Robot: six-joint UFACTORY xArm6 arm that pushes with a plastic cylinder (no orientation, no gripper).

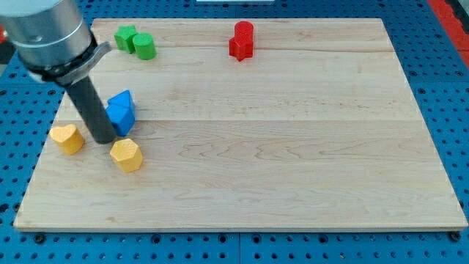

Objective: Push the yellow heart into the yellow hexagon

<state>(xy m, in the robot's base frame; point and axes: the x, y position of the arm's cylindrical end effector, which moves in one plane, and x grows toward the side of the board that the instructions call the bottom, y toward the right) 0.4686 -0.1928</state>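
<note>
The yellow heart lies near the board's left edge. The yellow hexagon lies to its right and a little lower, apart from it. My tip is on the board between the two, just right of the heart and up-left of the hexagon. It stands right against the lower left side of a blue block; I cannot tell whether it touches.
Two green blocks sit touching at the view's top left. Two red blocks sit touching at the top centre. The wooden board lies on a blue pegboard.
</note>
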